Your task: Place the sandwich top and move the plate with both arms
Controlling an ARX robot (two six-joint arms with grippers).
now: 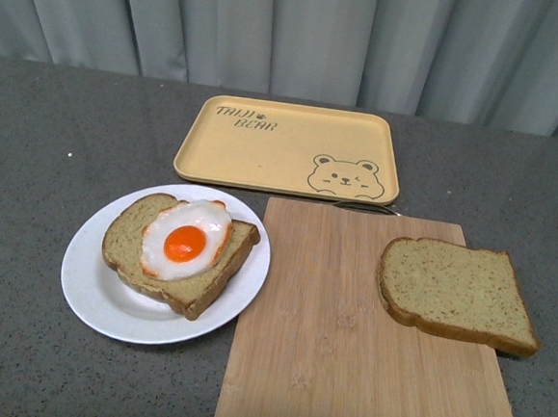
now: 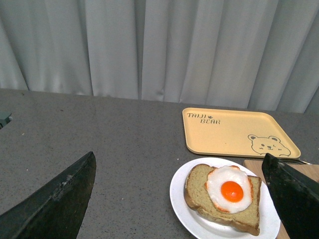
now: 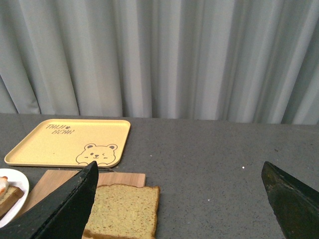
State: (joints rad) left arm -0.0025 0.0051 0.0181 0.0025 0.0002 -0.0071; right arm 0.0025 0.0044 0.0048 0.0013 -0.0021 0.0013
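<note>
The sandwich top (image 1: 458,292), a plain brown bread slice, lies flat on the right part of a wooden cutting board (image 1: 345,349). It also shows in the right wrist view (image 3: 124,211). The white plate (image 1: 89,290) sits left of the board and carries a bread slice with a fried egg (image 1: 187,240); the plate also shows in the left wrist view (image 2: 182,199). Neither arm shows in the front view. My left gripper (image 2: 182,199) is open and empty, held back from the plate. My right gripper (image 3: 179,199) is open and empty, with the sandwich top by its one finger (image 3: 65,209).
A yellow tray with a bear drawing (image 1: 289,146) lies behind the plate and board. The grey tabletop (image 1: 42,151) spreads all round. Grey curtains (image 1: 293,31) hang at the back.
</note>
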